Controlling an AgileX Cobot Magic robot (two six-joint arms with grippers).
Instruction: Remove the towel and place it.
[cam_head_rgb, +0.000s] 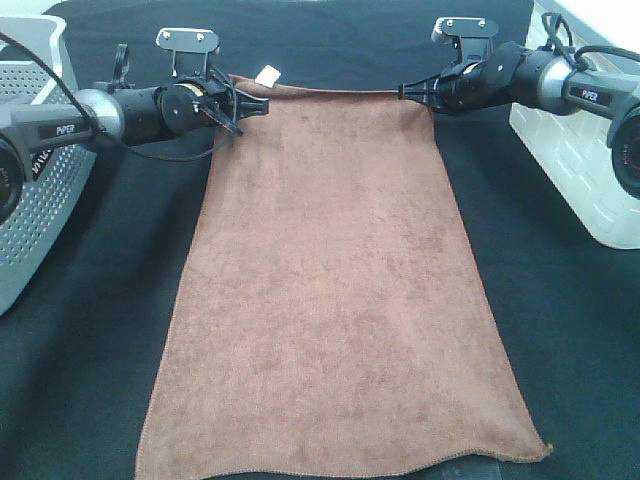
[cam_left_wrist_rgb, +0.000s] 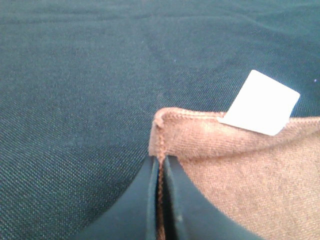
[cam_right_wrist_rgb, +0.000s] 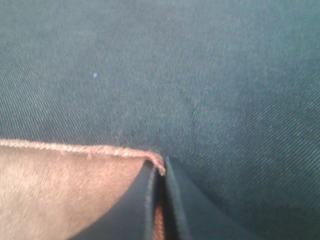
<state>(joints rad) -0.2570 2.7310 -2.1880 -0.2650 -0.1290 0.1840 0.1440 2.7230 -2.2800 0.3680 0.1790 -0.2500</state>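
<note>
The large brown plush towel has its near left corner cut off by the exterior view's lower edge, while the perforated grey basket and white slatted crate run off the sides.

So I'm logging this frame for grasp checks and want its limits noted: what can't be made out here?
- White tag: any print, blurred in the left wrist view and too small in the exterior high view.
- Towel: near edge partly cut off by the exterior high frame.
- Left gripper and right gripper: how much cloth is between the fingers, hidden by the fingers themselves.
- Grey basket and white bin: contents, cut off by frame edges.
</note>
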